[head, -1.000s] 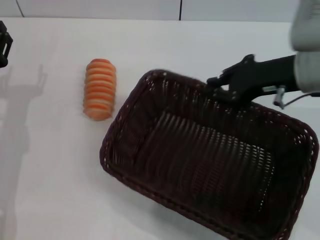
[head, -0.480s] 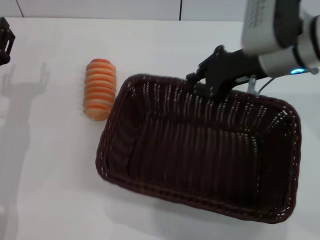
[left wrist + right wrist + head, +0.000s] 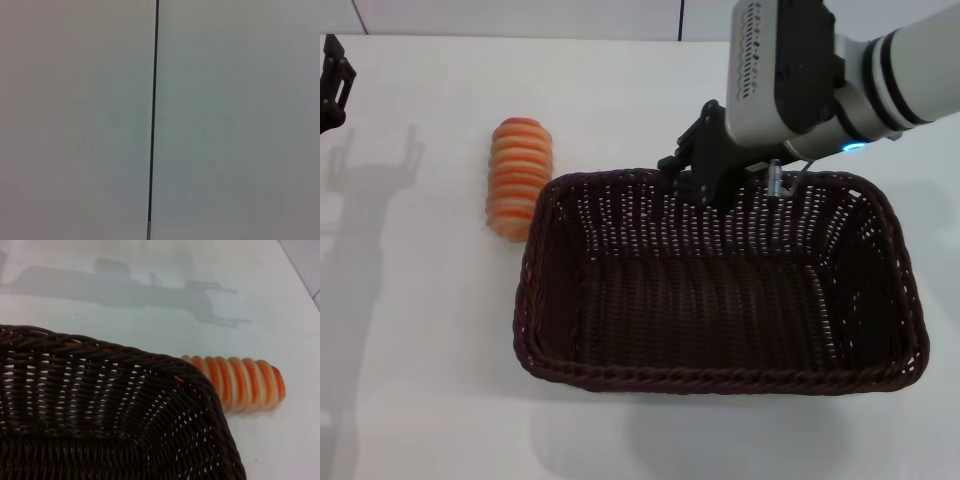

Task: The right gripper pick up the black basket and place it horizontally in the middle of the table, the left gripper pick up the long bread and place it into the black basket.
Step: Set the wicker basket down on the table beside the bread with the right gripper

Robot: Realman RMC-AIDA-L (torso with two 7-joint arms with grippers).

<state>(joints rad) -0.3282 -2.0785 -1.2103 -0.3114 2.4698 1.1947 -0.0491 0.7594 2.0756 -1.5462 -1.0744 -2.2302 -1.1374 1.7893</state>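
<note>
The black basket (image 3: 720,381) sits empty in the middle of the white table (image 3: 420,360), its long sides running left to right. My right gripper (image 3: 698,185) is shut on the basket's far rim, near its middle. The long bread (image 3: 520,178) lies striped side up on the table, just beyond the basket's left end. The right wrist view shows the basket's corner (image 3: 100,405) with the bread (image 3: 240,384) close beside it. My left gripper (image 3: 332,85) hangs at the far left edge, away from both. The left wrist view shows neither.
A pale wall with a dark vertical seam (image 3: 152,120) fills the left wrist view. The table's back edge meets a wall panel (image 3: 520,15) behind the bread. Bare tabletop lies left of the bread and in front of the basket.
The basket has turned from a slant to lie square across the table and shifted left. My right gripper moved left and lower with the rim in its grip. The bread stayed put.
</note>
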